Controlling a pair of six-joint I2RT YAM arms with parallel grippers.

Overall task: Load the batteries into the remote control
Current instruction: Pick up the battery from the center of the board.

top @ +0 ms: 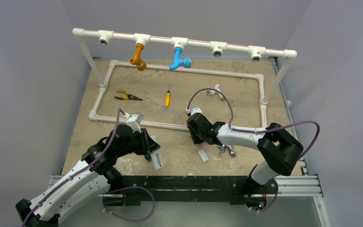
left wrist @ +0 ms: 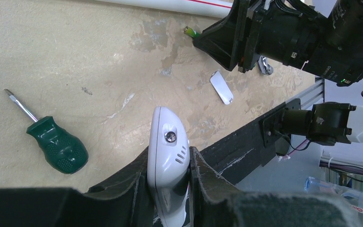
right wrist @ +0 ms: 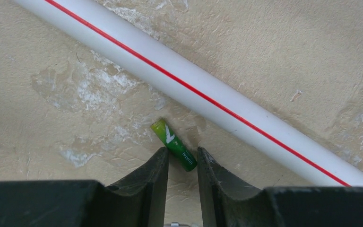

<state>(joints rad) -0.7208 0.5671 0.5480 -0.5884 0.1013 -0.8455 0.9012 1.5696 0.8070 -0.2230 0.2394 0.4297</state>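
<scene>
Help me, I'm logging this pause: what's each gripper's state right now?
Left gripper: shut on the remote control.
Right gripper: open, astride one end of a battery, not yet clamping it.

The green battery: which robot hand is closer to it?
Right. The right gripper straddles the battery on the table; the left gripper is farther off, holding the remote control.
</scene>
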